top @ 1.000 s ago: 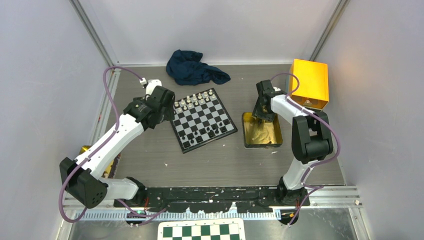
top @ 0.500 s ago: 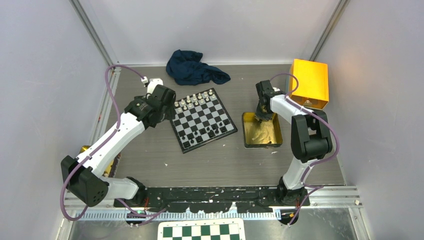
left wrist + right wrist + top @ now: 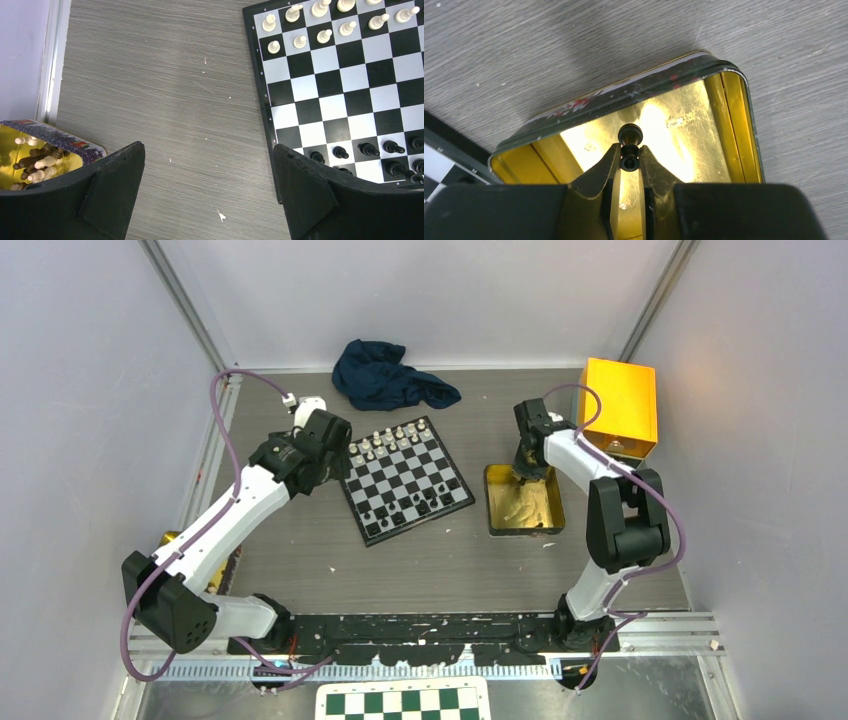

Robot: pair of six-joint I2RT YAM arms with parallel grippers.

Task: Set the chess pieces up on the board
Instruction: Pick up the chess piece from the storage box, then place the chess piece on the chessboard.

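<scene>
Your right claw [image 3: 629, 159] sits low inside the gold tin [image 3: 634, 95]. Its two fingers are pinched nearly together on one black piece [image 3: 630, 134], whose round knob juts out past the tips. The tin's dark rolled rim stands just ahead of the tips and its shiny gold walls rise on both sides, so you have little sideways room there. From above, the tin lies near the right edge of the board [image 3: 345, 100], with a strip of bare table [image 3: 165, 90] between them.

Your left claw [image 3: 207, 147] is spread wide and holds nothing. It hangs over open table just off the board's left border. A second tin [image 3: 55, 136] lies by the rail at the left wall, well apart from the board.

The board is flat and glossy with a thin black border, and it lies at an angle mid-table. White pieces [image 3: 300, 41] stand along its far end and black pieces [image 3: 367, 148] along its near end; the middle squares are bare.

The table is grey with a fine wood grain and pale specks. A crumpled dark blue cloth [image 3: 385, 375] lies just past the board's far corner. An orange box [image 3: 622, 405] fills the far right corner, close behind your right wrist.
</scene>
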